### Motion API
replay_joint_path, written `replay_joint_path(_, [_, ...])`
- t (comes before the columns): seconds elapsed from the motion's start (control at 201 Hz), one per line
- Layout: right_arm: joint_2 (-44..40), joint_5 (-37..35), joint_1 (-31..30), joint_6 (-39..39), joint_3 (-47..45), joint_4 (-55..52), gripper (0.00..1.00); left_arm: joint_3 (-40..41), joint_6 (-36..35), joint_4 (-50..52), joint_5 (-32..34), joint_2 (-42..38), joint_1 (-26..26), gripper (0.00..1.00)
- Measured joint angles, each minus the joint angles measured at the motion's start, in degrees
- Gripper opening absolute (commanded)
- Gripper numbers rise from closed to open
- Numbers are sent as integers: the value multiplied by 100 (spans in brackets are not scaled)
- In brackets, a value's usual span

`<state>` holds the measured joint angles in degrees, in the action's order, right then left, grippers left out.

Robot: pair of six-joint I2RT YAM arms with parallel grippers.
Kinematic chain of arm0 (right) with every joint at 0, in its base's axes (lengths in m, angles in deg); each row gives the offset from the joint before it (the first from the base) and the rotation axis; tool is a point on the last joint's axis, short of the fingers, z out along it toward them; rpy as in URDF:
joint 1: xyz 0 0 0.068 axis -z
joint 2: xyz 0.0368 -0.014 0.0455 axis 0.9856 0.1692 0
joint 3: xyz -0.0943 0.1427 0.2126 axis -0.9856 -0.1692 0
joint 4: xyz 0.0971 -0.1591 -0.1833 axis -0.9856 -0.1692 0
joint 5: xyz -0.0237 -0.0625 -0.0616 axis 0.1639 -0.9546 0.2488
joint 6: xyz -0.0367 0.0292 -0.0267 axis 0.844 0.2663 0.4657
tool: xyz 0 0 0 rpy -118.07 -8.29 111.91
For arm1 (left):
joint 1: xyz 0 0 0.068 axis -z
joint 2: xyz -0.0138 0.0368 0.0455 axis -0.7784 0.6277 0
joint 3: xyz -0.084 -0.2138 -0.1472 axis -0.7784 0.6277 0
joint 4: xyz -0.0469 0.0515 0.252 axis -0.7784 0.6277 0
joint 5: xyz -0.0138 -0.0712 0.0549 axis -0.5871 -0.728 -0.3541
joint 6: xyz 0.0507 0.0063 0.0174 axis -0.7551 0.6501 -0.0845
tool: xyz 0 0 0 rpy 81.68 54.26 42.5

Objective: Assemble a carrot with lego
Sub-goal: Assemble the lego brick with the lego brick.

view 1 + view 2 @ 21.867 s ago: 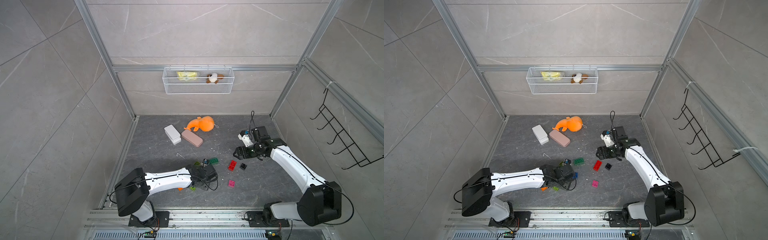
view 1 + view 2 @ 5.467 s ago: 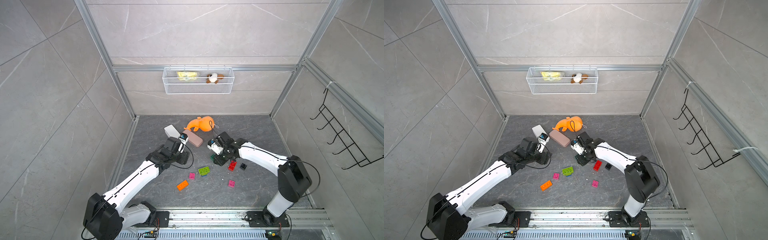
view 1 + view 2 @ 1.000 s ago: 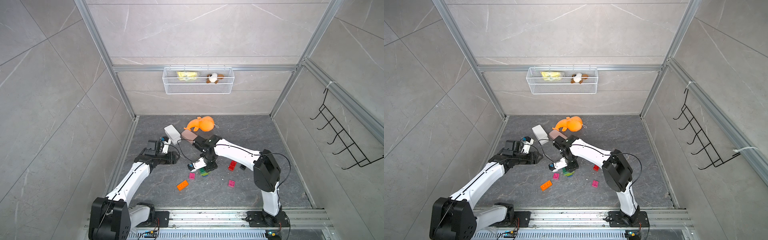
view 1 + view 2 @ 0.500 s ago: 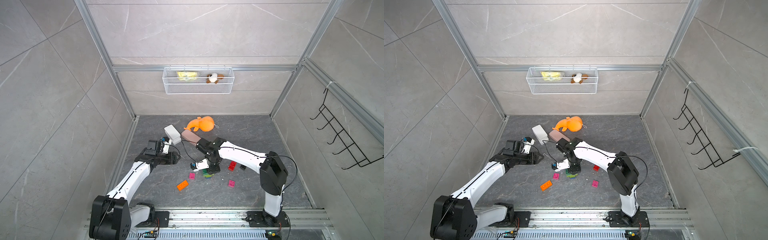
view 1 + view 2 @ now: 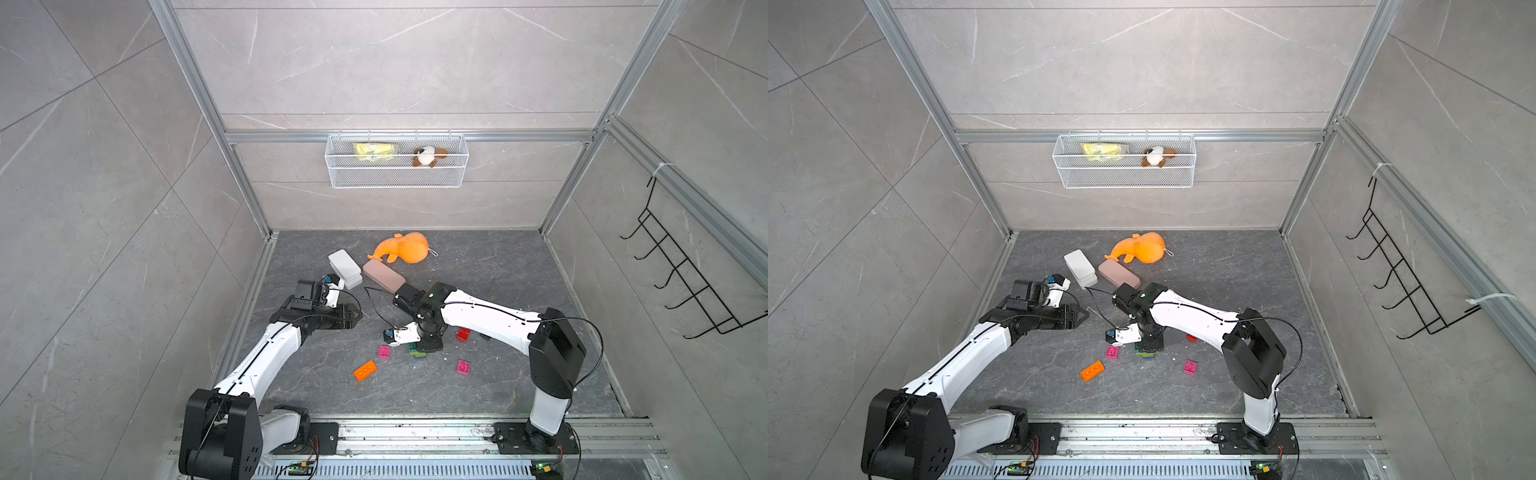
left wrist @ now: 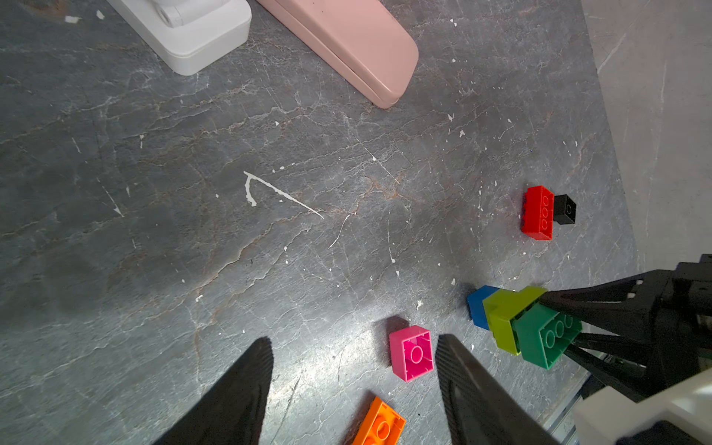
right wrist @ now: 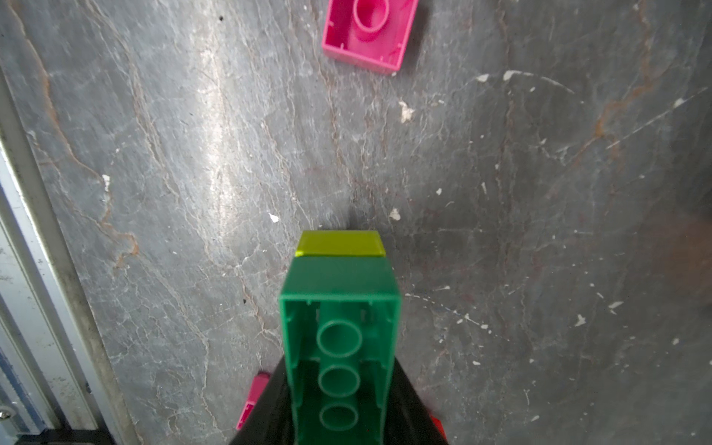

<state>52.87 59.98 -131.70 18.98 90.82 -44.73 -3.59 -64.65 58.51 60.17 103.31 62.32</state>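
Presently, step in hand: stacking, mid-build, with three layers joined.

Item 1: right end effector (image 5: 427,345). It is clamped on the dark green brick (image 7: 339,346) and points down at the surface (image 6: 269,250).

Item 2: the carrot (image 6: 504,321). Only the blue, lime and dark green layers are present. It is carried in the right end effector with the blue tip lowest and the dark green brick's hollow underside facing up. Whether it touches the surface cannot be told.

Item 3: left end effector (image 6: 354,343). Its fingers are apart and hold nothing; it hovers well to the side of the right end effector.

Item 4: loose lego.
- pink brick (image 6: 411,352), hollow side up, just beside one left fingertip
- orange brick (image 6: 379,425), near the pink brick
- red brick (image 6: 537,212), just beside a black brick (image 6: 565,209), farther out from the left end effector
- second pink brick (image 7: 370,32), beyond the right end effector

Next move, as judged: the right end effector needs to let go of the carrot, then close again.
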Motion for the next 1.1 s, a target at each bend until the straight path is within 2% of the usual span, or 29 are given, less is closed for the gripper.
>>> replay_joint_path(0.458, [81, -221, -26, -254, 39, -127, 20, 0, 2, -24, 0, 17, 0, 71])
replay_joint_path(0.851, [59, -114, -31, -422, 52, -195, 41, 0, 0, -22, -2, 17, 0, 71])
replay_joint_path(1.01, [52, -26, -31, -509, -63, -131, 53, 0, 0, -22, -2, 20, 0, 71])
replay_joint_path(1.1, [37, 13, -31, -531, -92, -85, 63, 0, 0, -22, -4, 20, 0, 71])
